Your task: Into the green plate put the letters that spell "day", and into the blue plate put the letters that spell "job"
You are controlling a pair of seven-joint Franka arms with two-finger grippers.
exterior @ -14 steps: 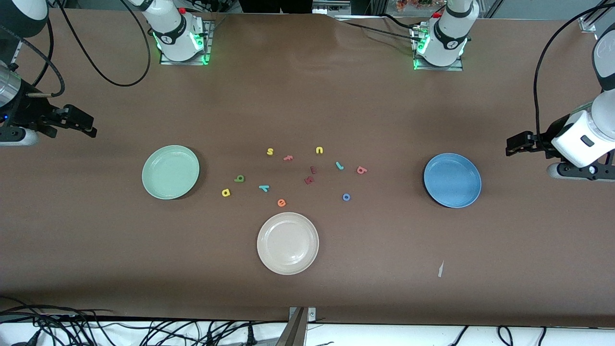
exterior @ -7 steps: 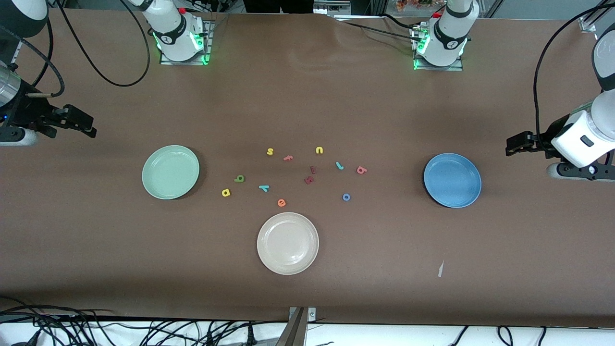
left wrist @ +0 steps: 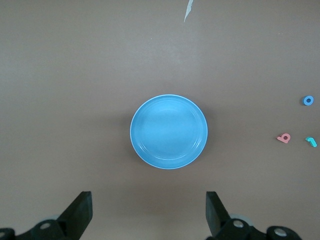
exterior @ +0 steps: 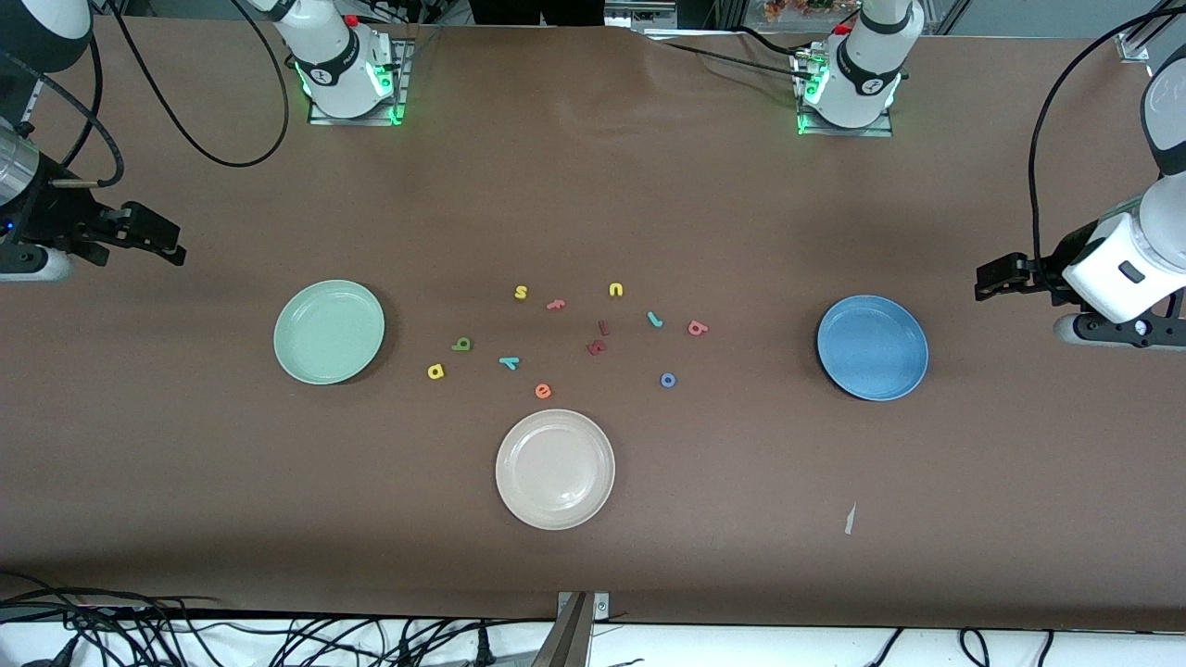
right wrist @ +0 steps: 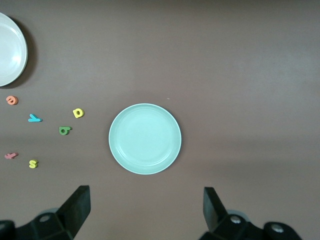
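Plainly nothing sorted yet; green plate and blue plate both bare, all letters loose on the counter.

Taking the white plate as the mark: green plate farther from the camera and toward the right arm's end; blue plate likewise farther, toward the left arm's end; letters scattered just farther than the white plate, between the two coloured plates.

Olive "d", yellow "a" and teal "y" grouped on the green-plate side of the white plate; teal "j", blue "o" and pink "b" on the blue-plate side.

Right claw spread wide and empty, over bare counter out past the green plate; left claw equally wide and empty, over bare counter out past the blue plate; neither near any letter.

To do the first pick well: give each arm its own cluster, probably starting with the letter closest to its plate, "a" for the right, "b" for the left; come straight down, centre the fingers across the letter's narrow width, close gently on thin foam; steer clear of decoys, notably the orange "e" close to "y", the yellow "s" and "u", and the dark red letters close to "j"; avoid confusing the two teal letters.
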